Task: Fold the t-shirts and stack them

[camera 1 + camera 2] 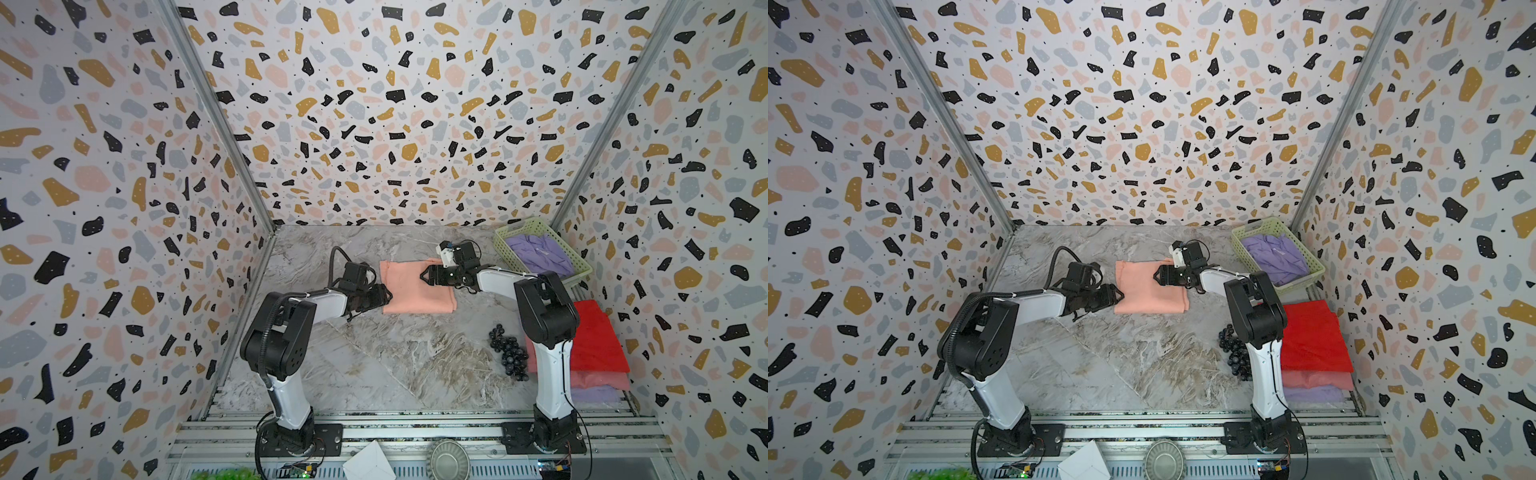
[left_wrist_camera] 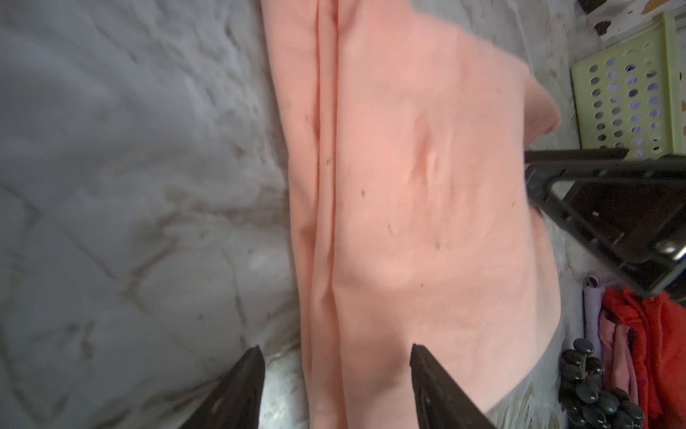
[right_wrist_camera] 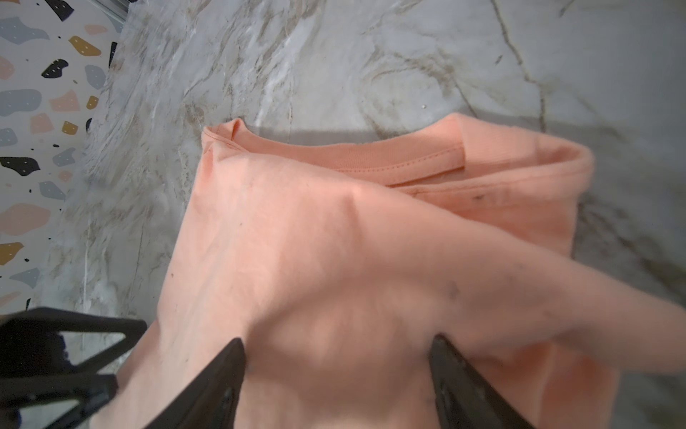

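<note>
Top views, both of them, put the left gripper [image 1: 388, 297] at centre frame, jaws parted, tips at the left edge of the peach t-shirt [image 1: 411, 291], clamping nothing. The shirt lies folded flat on the marble table [image 1: 374, 353], a tidy rectangle, plain side up, its long axis seemingly running across the frame. Over its upper right corner hangs the right gripper [image 1: 422, 275], jaws wide, cloth bulging between them, no pinch that I can see. At lower right sits the stack, red t-shirt [image 1: 598, 340] on top. The right arm is nearer to it, I'd judge.
</note>
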Motion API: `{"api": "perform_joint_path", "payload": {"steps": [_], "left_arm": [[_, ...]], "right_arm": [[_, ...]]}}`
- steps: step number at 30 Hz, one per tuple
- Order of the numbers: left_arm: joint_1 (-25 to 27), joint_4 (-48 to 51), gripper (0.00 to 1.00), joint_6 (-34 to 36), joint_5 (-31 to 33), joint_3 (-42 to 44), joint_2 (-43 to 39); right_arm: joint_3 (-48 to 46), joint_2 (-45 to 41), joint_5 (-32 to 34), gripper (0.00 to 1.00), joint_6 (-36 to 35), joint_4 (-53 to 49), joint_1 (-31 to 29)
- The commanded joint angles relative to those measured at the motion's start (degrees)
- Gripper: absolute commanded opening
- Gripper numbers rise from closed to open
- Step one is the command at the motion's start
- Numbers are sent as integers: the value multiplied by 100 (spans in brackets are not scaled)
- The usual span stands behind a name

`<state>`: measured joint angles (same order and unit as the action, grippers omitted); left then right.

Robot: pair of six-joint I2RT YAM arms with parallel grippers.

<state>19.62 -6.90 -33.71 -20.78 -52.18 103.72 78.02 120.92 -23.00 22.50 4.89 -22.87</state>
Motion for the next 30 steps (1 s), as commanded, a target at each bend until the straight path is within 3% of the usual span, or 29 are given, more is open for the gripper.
{"api": "perform_joint_path", "payload": {"steps": [1, 6, 8, 12, 13, 17, 21, 30], "left_arm": [[98, -478, 64, -381, -178, 303, -156], [429, -1045, 56, -806, -221, 418, 20], [604, -1287, 45, -1010, -330, 376, 152], [947, -2008, 11, -1641, -338, 385, 184], [1024, -2111, 8, -1744, -282, 361, 173], [1238, -2641, 2, -2422, -371, 196, 216], [1414, -3204, 0, -3047, -538, 76, 262], [1786, -3041, 0, -3178, -715, -139, 179]], "right_arm": [[-534, -910, 370, 84, -41, 90, 2], [-1522, -1991, 618, 88, 193, 468, 35], [-1952, -2409, 560, 88, 481, 499, 72], [-3156, -3334, 163, 92, 1568, 799, 259], [-3547, -3580, 134, 94, 1954, 970, 319], [-4942, -4350, -23, 99, 3149, 2297, 380], [-5432, -4539, -80, 99, 3689, 2763, 441], [-5526, -3235, -578, 99, 4712, 5047, 442]]}}
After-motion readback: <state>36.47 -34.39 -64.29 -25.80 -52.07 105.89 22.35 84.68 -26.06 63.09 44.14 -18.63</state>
